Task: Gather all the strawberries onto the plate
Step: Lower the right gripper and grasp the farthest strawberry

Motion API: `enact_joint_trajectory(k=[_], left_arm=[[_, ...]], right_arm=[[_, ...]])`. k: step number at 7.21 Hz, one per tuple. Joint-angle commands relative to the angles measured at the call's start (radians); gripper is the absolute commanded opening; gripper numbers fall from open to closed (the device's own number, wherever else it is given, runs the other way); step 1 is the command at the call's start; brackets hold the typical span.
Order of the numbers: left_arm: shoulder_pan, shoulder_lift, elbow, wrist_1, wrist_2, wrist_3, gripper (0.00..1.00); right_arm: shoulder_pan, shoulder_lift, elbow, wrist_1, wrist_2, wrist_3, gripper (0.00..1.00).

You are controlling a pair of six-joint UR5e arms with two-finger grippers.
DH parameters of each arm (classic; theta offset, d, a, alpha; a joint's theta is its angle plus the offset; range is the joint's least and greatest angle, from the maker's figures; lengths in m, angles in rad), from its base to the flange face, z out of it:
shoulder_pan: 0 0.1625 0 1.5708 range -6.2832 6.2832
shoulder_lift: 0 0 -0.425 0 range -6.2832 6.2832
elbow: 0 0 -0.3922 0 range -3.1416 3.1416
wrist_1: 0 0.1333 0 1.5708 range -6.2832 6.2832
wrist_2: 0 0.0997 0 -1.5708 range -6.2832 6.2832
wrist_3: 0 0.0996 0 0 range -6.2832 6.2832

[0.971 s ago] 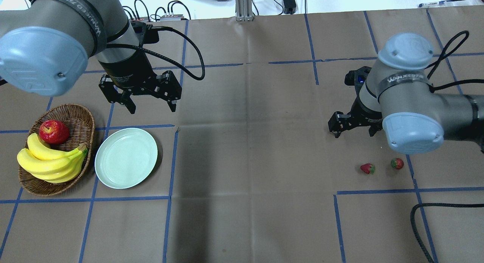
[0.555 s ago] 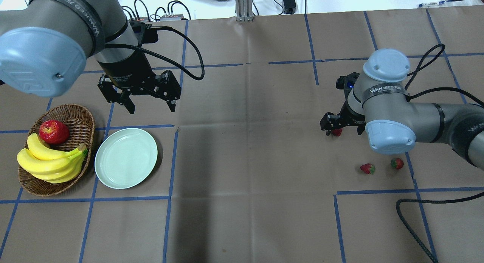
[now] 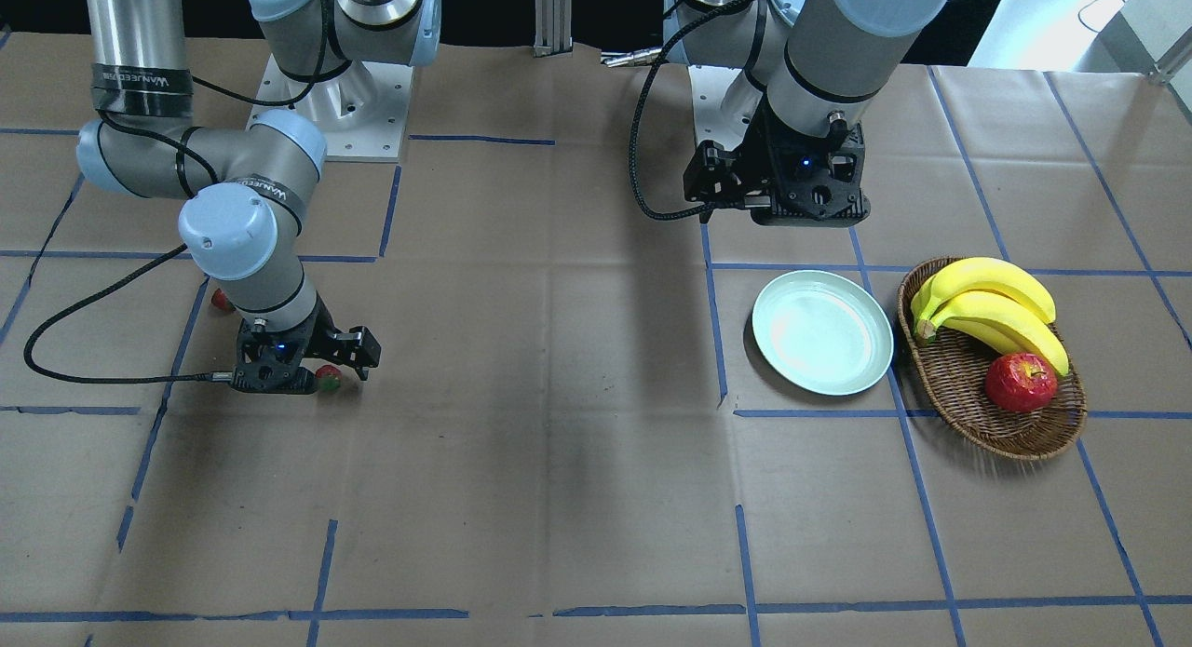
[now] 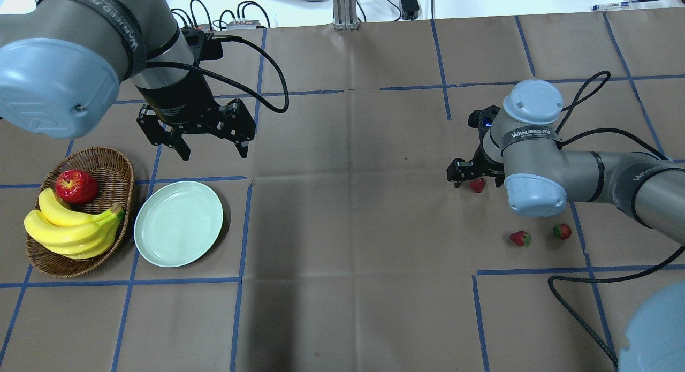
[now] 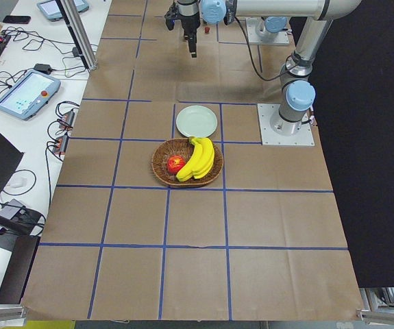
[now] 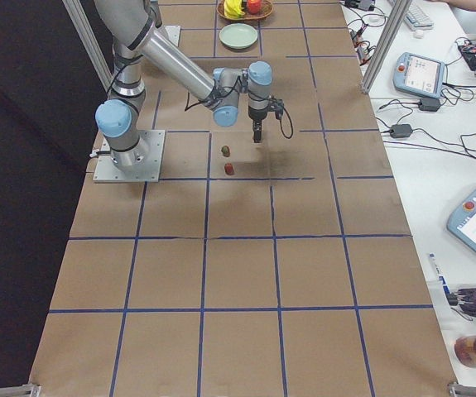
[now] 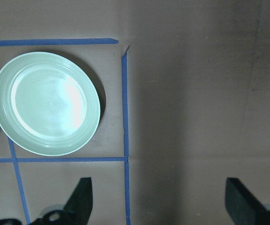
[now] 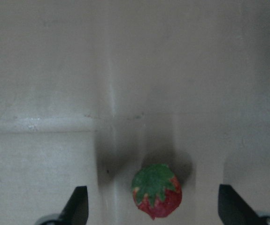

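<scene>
Red strawberry sits between right gripper's spread jaws, mid-right; pinching it and carrying to plate seems next. Left gripper hangs spread, upper left.

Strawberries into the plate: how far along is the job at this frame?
Done: nothing; the plate is empty. In hand: the right gripper, open, is low over the first strawberry, a finger to each side, not yet shut on it. Left: moving that one, plus the second strawberry and the third strawberry lying on the paper nearby. The left gripper hangs open near the plate, holding nothing.
</scene>
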Motion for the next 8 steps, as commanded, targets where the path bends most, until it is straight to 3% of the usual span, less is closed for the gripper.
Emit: enact_joint_trajectory(k=[1,2,3,4,5,6,8], left_arm=[[0.001,-0.007,0.001,0.002,0.0,-0.001,1.0],[0.001,-0.007,0.002,0.002,0.0,0.0,1.0],[0.0,-0.009,0.002,0.002,-0.001,0.0,1.0],[0.001,-0.009,0.002,0.002,-0.002,0.0,1.0],[0.001,-0.009,0.002,0.003,-0.002,0.0,1.0],[0.001,-0.009,0.002,0.003,0.0,-0.001,1.0],[0.0,-0.01,0.002,0.003,0.0,-0.001,1.0]], right_arm=[[0.0,0.004,-0.002,0.004,-0.002,0.0,0.6],[0.0,0.003,-0.002,0.004,-0.002,-0.001,0.36],[0.0,0.003,-0.007,0.004,-0.002,-0.001,0.18],[0.0,0.003,-0.015,0.004,-0.004,-0.001,0.08],[0.001,-0.011,-0.033,0.011,-0.007,-0.001,0.07],[0.016,-0.028,-0.088,0.093,-0.001,0.002,0.07],[0.221,-0.019,-0.214,0.202,-0.002,0.212,0.07]])
